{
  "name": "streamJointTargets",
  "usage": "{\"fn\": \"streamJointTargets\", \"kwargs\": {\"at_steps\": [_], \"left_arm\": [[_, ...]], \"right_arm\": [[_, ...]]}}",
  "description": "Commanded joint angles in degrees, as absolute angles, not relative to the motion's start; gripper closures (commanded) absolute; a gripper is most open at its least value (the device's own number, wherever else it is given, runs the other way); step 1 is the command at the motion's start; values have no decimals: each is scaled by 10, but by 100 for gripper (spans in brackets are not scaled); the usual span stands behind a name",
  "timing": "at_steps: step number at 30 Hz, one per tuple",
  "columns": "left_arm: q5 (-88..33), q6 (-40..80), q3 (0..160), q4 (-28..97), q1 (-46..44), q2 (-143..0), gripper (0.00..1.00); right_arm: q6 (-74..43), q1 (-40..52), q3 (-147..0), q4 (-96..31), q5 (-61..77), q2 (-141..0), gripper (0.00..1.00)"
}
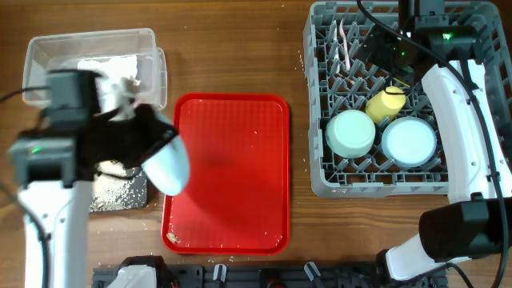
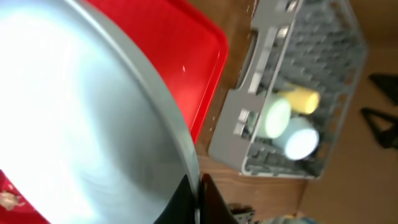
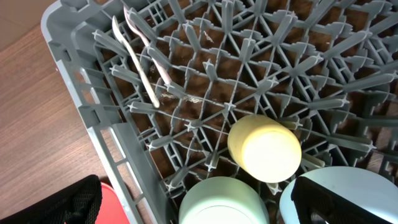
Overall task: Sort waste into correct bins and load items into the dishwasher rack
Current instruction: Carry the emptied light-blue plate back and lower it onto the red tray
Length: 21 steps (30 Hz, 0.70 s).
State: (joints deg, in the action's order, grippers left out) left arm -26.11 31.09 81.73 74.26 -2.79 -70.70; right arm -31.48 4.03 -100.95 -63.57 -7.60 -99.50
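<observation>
At the left edge of the red tray (image 1: 232, 176), the light blue plate (image 1: 168, 166) is held tilted in the clamped left pincer (image 2: 198, 202), probably to shed scraps, while the right pincer (image 3: 196, 200) is held open above the dishwasher rack (image 1: 376, 190).

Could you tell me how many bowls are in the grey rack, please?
2: the mint green bowl near the rack's front wall, the light blue bowl beside it. The right arm may hide more.

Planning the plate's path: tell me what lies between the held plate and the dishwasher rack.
Overhead view: between plate and dishwasher rack, the red tray, then bare wooden table.
</observation>
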Motion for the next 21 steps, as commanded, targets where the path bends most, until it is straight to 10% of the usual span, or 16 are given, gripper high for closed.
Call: {"fn": "streamJointTargets", "kwargs": {"at_steps": [1, 21], "left_arm": [[-105, 441, 817, 717, -141, -751, 96], [-85, 519, 817, 618, -338, -1049, 96]], "right_arm": [[-315, 40, -1009, -635, -86, -977, 0], [-315, 40, -1009, -635, -86, -977, 0]]}}
